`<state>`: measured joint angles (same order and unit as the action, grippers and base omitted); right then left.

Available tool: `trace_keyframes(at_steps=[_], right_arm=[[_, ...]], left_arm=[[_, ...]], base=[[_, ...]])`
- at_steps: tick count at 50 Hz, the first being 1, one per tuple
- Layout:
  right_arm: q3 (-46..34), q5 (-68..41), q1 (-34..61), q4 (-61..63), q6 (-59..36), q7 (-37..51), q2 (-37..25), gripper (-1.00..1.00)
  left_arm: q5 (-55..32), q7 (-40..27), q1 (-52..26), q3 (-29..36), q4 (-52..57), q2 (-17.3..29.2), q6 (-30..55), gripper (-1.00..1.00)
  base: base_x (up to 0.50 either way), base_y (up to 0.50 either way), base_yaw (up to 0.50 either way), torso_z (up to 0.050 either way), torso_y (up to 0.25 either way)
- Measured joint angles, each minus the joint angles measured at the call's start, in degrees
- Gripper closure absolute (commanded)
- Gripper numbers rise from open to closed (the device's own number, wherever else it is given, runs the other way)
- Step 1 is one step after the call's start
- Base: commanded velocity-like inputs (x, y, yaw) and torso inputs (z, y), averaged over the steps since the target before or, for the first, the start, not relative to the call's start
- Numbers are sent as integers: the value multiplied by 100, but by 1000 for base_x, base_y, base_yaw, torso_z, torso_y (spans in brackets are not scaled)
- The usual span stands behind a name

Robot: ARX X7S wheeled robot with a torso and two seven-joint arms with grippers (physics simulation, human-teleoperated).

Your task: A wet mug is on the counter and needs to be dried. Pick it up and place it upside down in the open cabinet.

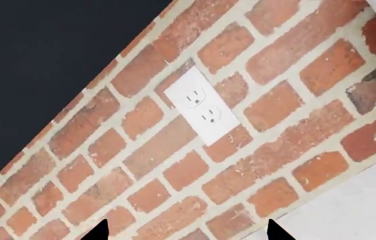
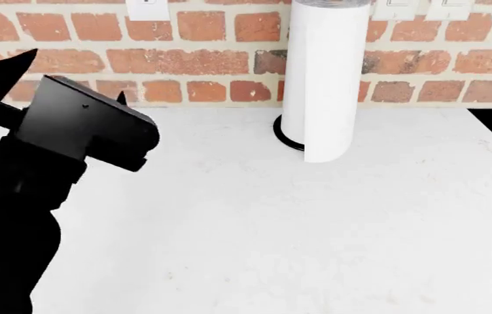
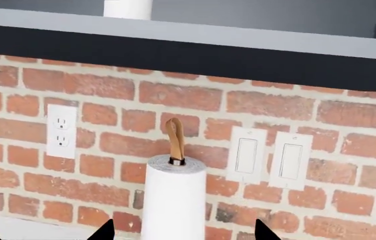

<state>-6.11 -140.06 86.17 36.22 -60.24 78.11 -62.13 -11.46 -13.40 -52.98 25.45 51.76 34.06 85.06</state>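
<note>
The mug is sitting on the cabinet shelf, above the paper-towel roll on the counter. Both the left gripper and right gripper are gaping open, holding nothing.

Red brick wall w/ white outlet, two switches, dark cabinet edge above.

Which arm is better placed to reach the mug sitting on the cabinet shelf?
Probably the right: the right gripper, open, faces the shelf with the mug in view above the paper-towel roll. The left gripper faces brick wall and an outlet.
</note>
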Motion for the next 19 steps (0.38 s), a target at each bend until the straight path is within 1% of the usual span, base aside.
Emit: trace_keyframes(at_steps=[2, 5, 8, 10, 14, 19], right_arm=[[155, 8, -173, 67, 20, -44, -62, -100], [371, 7, -406, 166, 47, -93, -153, -100], [588, -12, -628, 262, 69, -125, -247, -100], [736, -33, -774, 320, 78, -140, -309, -100], [1066, -89, -1088, 413, 72, -156, -417, -100], [1537, -183, -1518, 502, 21, -138, -498, -100]], left_arm=[[-975, -608, -76, -517, -133, 20, 69, -100], [-2680, -1474, -166, -1139, -354, 84, 86, -100], [-4337, -2243, -244, -1574, -545, 198, 15, -100], [-5292, -2696, -293, -1788, -650, 295, -70, -100], [-6884, -3454, -380, -2100, -801, 528, -293, -100], [-8371, -4144, -438, -2393, -890, 846, -612, -100]], base=[[0, 0, 0, 0, 0], [0, 0, 0, 0, 0], [0, 0, 0, 0, 0], [0, 0, 0, 0, 0], [0, 0, 0, 0, 0], [0, 0, 0, 0, 0]])
